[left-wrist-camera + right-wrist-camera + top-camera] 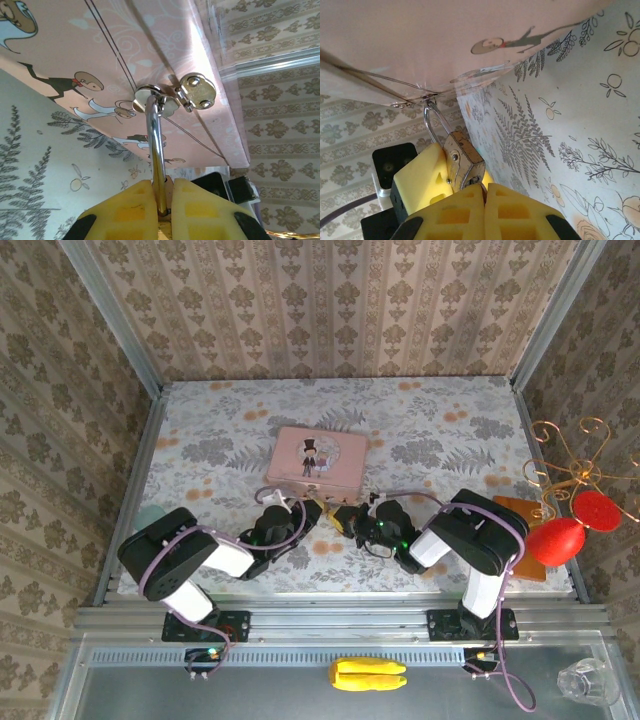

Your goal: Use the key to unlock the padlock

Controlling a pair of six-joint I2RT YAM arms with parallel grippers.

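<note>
- Brass-gold and very small, the padlock [462, 157] hangs from the catch on the pink tin [320, 462]. It is on the tin's long side, the one facing the near edge of the desk [200, 440].
- From above, I see the tin lying flat about midway between the desk's left and right edges, with both arms reaching in to meet just in front of it.
- My left wrist view shows the silvery shackle [156, 145] rising from between the yellow pads and hooking through the shiny catch [150, 95] on the tin's side.
- The left tool [162, 190] is clamped tight on the padlock, with almost no gap between its pads. The padlock's body is hidden inside the grip from this angle.
- In the right wrist view, one yellow finger of the left tool presses against the padlock's side, and the body is tilted.
- The right tool [484, 190] has its pads pressed together right at the padlock's lower end.
- A thin dark sliver, the key [481, 185], runs from the bottom of the padlock into the seam between those pads, so I read the right tool as pinching it.
- I cannot tell how far the key sits in the lock, because the pads cover that spot.
- Near the desk's right edge stands a gold wire stand with red ornaments [565, 530].
</note>
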